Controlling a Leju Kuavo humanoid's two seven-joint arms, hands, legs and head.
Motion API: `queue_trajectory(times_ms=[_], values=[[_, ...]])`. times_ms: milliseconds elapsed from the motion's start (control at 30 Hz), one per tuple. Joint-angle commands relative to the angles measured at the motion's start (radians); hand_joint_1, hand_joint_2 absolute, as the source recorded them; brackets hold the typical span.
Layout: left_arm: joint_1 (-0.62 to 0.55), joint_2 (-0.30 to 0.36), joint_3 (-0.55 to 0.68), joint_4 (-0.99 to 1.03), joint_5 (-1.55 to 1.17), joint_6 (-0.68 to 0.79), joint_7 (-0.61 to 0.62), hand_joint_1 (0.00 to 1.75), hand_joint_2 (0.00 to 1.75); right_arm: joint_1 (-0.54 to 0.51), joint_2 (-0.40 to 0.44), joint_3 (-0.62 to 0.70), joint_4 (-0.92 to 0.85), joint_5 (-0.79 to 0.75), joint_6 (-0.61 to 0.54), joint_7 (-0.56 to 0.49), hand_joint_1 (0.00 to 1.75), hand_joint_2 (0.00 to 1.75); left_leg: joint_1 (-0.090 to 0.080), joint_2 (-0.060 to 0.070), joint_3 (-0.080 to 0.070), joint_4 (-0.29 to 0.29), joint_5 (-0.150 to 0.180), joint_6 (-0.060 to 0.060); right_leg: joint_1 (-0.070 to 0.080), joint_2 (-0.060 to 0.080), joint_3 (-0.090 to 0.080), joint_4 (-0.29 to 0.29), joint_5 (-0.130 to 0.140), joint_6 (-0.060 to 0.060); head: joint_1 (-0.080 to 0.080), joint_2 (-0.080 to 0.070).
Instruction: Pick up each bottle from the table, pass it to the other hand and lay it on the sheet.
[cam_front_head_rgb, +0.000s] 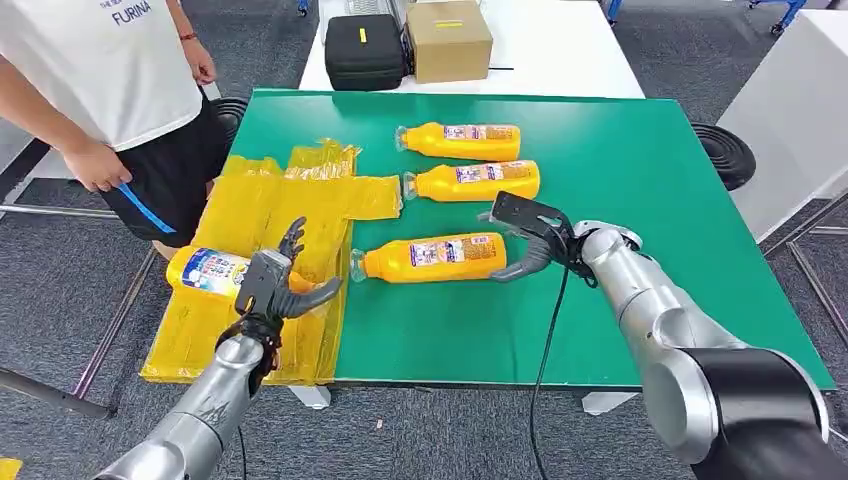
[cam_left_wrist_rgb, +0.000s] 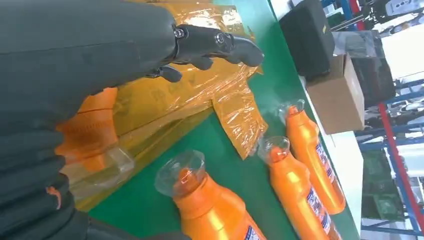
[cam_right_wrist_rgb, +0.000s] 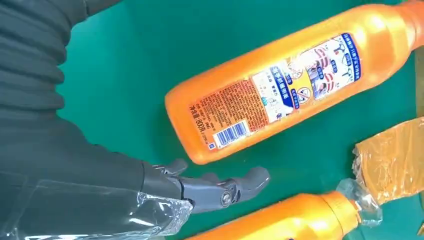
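Note:
Three orange bottles lie on the green table (cam_front_head_rgb: 640, 200): a far one (cam_front_head_rgb: 460, 140), a middle one (cam_front_head_rgb: 472, 180) and the nearest one (cam_front_head_rgb: 430, 258) (cam_right_wrist_rgb: 285, 95). A fourth bottle (cam_front_head_rgb: 205, 270) (cam_left_wrist_rgb: 90, 125) lies on the yellow plastic sheet (cam_front_head_rgb: 270, 200) at the table's left side. My left hand (cam_front_head_rgb: 275, 285) (cam_left_wrist_rgb: 220, 45) hovers open above the sheet, over the right part of that bottle, holding nothing. My right hand (cam_front_head_rgb: 530, 240) (cam_right_wrist_rgb: 220, 187) is open at the base end of the nearest bottle, fingers spread on either side of it and not closed on it.
A person in a white shirt stands at the left, one hand (cam_front_head_rgb: 95, 165) hanging near the sheet. A black case (cam_front_head_rgb: 365, 50) and a cardboard box (cam_front_head_rgb: 448, 40) sit on a white table behind. A sheet flap (cam_right_wrist_rgb: 390, 160) lies by the middle bottle's cap.

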Motion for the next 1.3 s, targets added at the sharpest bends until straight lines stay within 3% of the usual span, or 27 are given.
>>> queue_trajectory(times_ms=[33,100,200,533,1300], values=[[-0.014,0.016,0.027,0.008,-0.007,0.0,0.006,0.0,1.75,-0.06,0.016,0.048,0.05,0.052,-0.06,0.126,0.0,1.75,0.0,0.003,0.003,0.001,-0.002,0.0,0.001,0.001,0.002,0.001,-0.001,-0.003,0.0,0.0],[-0.006,0.011,0.032,-0.001,-0.012,0.006,0.011,0.0,1.75,-0.052,0.041,0.084,0.053,0.106,-0.177,0.227,0.0,1.75,0.0,0.003,0.002,0.0,-0.001,0.0,0.0,0.002,0.001,0.0,-0.001,-0.002,0.0,0.0],[0.002,0.009,0.033,-0.012,-0.017,0.011,0.016,0.0,1.75,-0.042,0.056,0.12,0.052,0.15,-0.247,0.269,0.0,1.75,0.0,0.003,0.001,0.0,-0.001,0.0,0.0,0.002,0.001,0.0,0.0,-0.002,0.0,0.0],[-0.02,0.006,0.031,-0.015,-0.023,-0.001,0.032,0.0,1.75,-0.032,0.065,0.144,0.048,0.193,-0.402,0.266,0.0,1.75,0.001,0.002,0.003,0.0,-0.002,-0.001,0.001,0.0,0.002,0.0,-0.001,-0.003,0.0,0.0],[-0.032,0.005,0.004,-0.009,-0.023,-0.023,0.033,0.0,1.75,-0.003,0.053,0.166,0.06,0.219,-0.365,0.211,0.0,1.75,0.0,0.0,0.001,0.0,-0.001,0.0,0.001,-0.001,0.001,0.0,-0.001,-0.002,0.0,0.0]])
